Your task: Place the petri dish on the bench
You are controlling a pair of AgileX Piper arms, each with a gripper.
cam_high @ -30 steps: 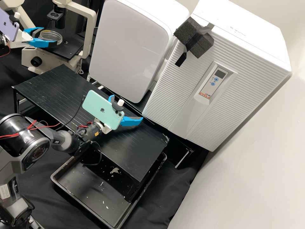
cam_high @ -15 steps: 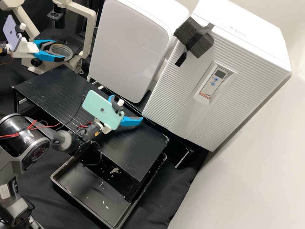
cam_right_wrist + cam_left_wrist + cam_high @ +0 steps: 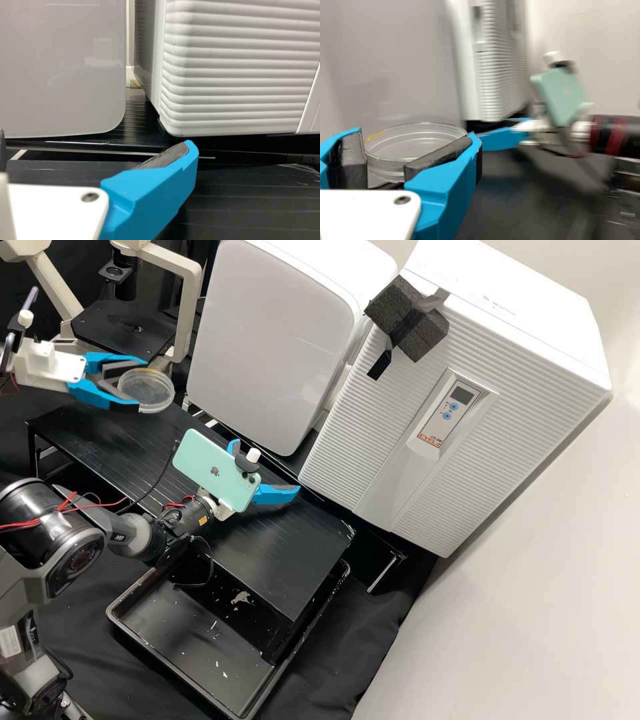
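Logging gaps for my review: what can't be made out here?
Petri dish, left wrist view: partly hidden behind a finger of the left claw.
Microscope, high view: top edge cuts it off.
Right claw, high view: green phone hides most of one finger.
Yellow mark on the dish, left wrist view: too small to identify.

I log clear for the petri dish with a yellow streak on its rim, and white bodies, bright blue fingers and dark grey pads for the left gripper and right gripper. I've got a mint green phone, red wires, a black platform with fine parallel lines, and a black tray with pale flecks. Behind, I tag the incubator white with even ribbing, its buttons blue, the foam block speckled charcoal, the microscope cream and black.
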